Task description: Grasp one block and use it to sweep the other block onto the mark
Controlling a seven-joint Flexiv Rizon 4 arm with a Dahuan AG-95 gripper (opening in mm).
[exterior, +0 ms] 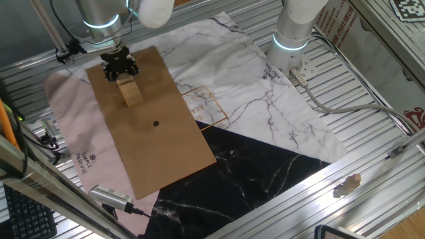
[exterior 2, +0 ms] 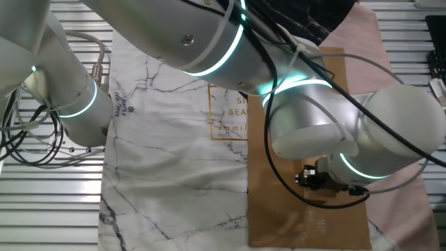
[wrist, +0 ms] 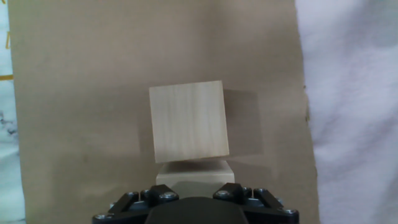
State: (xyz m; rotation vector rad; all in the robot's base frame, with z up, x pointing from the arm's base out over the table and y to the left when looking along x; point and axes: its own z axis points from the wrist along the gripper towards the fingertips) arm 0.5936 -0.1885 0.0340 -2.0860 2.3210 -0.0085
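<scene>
Brown cardboard sheet (exterior: 153,133) over marble cloth (exterior: 265,99), hand (exterior: 119,66) clamped on block (wrist: 194,172), slatted metal table (exterior: 372,153)

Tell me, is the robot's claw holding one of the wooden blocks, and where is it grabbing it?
Probably yes: the gripper seems to hold the near block by its top; its fingers are hidden. The other block lies free.
</scene>
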